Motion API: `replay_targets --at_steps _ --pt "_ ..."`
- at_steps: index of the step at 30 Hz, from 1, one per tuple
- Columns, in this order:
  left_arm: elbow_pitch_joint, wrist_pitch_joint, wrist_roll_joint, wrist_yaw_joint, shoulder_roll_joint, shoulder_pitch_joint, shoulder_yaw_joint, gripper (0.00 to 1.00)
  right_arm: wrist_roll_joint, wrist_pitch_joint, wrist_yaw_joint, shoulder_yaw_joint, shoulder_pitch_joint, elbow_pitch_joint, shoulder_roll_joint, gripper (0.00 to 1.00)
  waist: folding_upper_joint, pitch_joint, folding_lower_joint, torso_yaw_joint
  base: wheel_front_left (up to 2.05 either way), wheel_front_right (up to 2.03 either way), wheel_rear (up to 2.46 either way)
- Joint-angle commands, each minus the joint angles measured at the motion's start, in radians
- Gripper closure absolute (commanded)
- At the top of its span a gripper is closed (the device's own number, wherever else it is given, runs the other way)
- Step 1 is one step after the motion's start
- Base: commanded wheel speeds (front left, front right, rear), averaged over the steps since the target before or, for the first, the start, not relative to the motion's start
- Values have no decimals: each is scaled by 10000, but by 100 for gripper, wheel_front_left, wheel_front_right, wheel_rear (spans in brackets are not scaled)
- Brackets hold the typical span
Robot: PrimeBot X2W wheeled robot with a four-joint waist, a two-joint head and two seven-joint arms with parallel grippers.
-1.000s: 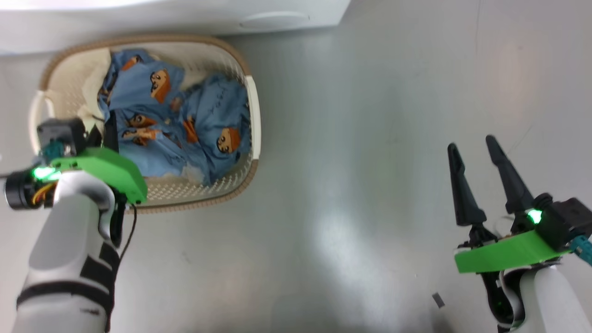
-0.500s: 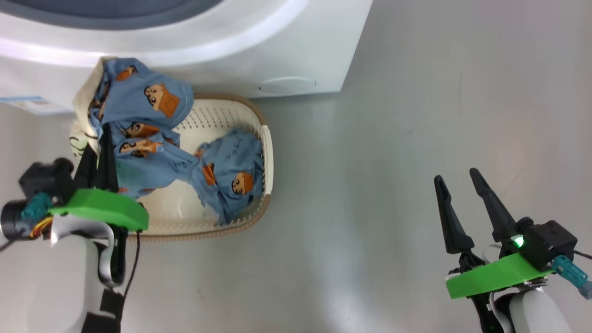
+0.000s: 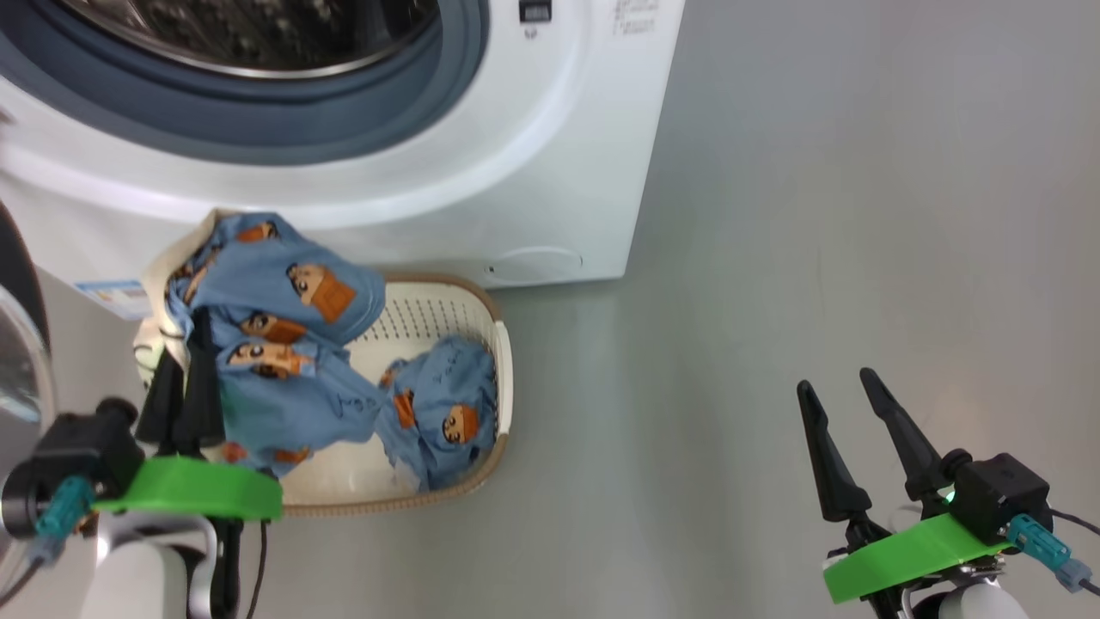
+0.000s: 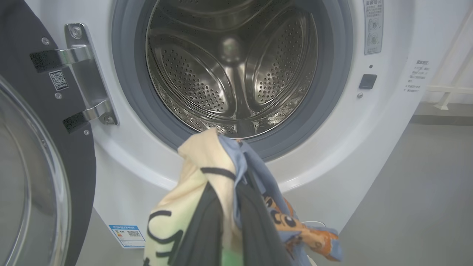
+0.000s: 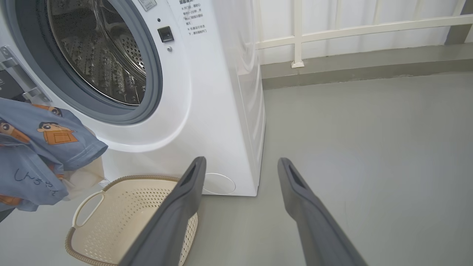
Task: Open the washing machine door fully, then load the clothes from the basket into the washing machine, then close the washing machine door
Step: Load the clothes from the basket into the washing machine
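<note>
Glossy grey floor [image 3: 773,258], perhaps concrete, bears the basket [image 3: 505,378].

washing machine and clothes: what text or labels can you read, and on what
No text reads clearly.
washing machine: printed lines beside the opening, too small.
blue label sticker: code square, print too small.
washing machine door: code sticker, no readable words.
clothes: dark handwritten script, unclear.

Left tool [image 3: 185,344] holds clothes [image 3: 275,344] above the basket [image 3: 503,378].
Fingers pinch the blue bundle before the washing machine [image 3: 533,172]; part drapes into the basket. Right tool [image 3: 835,383], fingers spread, hovers over grey floor [image 3: 730,258].
</note>
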Motion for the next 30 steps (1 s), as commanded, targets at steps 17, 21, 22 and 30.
replay_targets --at_steps 17,21,22,30 --pt "-1850 -64 75 76 64 2257 618 100 -7 -47 16 443 585 -381 16 0 0 -1869 0 55 0 0 0" --pt "-2017 -64 5 193 21 2725 648 100 -32 -47 16 440 741 -401 19 0 0 -2153 0 34 0 0 0" --pt "-2059 -64 -19 220 10 2828 648 100 -43 -47 16 433 779 -410 17 0 0 -2193 0 24 0 0 0" --pt "-2174 -64 -179 391 -55 3333 463 100 -39 -47 16 405 980 -353 -2 0 0 -2479 0 -63 0 0 0"
